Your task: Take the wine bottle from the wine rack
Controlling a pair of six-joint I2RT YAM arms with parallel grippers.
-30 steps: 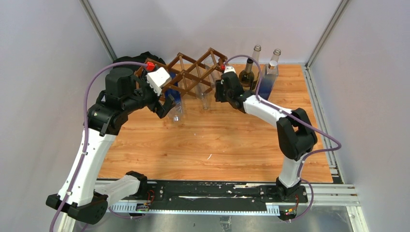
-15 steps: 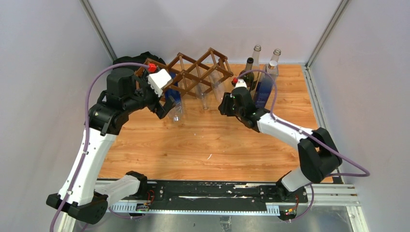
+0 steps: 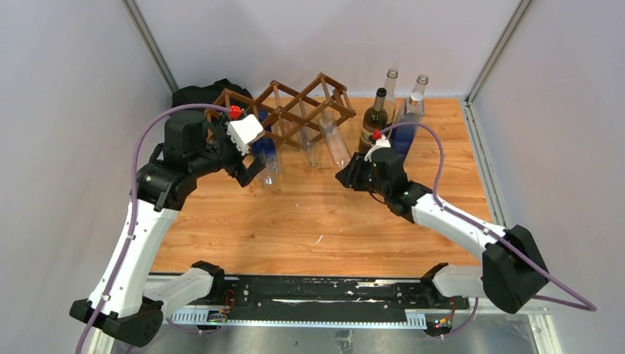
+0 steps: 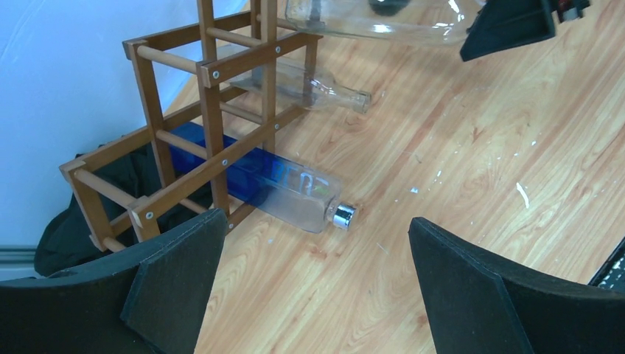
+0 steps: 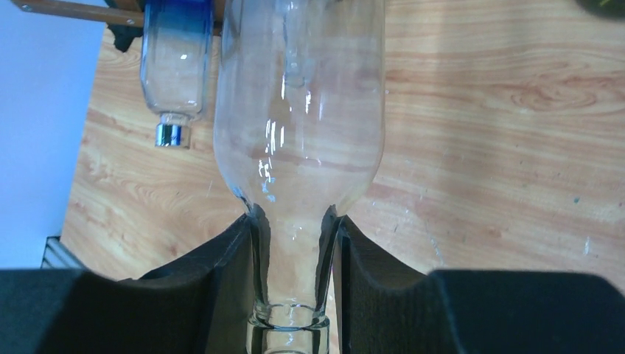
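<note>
The dark brown wine rack [image 3: 289,109] stands at the back of the table and also shows in the upper left of the left wrist view [image 4: 211,110]. My right gripper [image 3: 348,175] is shut on the neck of a clear wine bottle [image 3: 335,141]. That bottle lies nearly level, its base by the rack's lower right cells. In the right wrist view the fingers [image 5: 228,265] squeeze the glass neck of the bottle [image 5: 298,110]. My left gripper [image 3: 254,166] hangs open above the wood, just in front of a blue bottle [image 4: 273,181] lying in the rack's bottom cell.
A second clear bottle [image 4: 317,85] lies in a rack cell, neck toward me. Several upright bottles stand at the back right, among them a dark green one [image 3: 374,118]. A black cloth [image 3: 197,94] sits behind the rack's left end. Grey walls close in on both sides.
My right arm has drawn back toward the near right, sliding the clear wine bottle out of the rack by its neck. The left arm has barely shifted and stays open.
</note>
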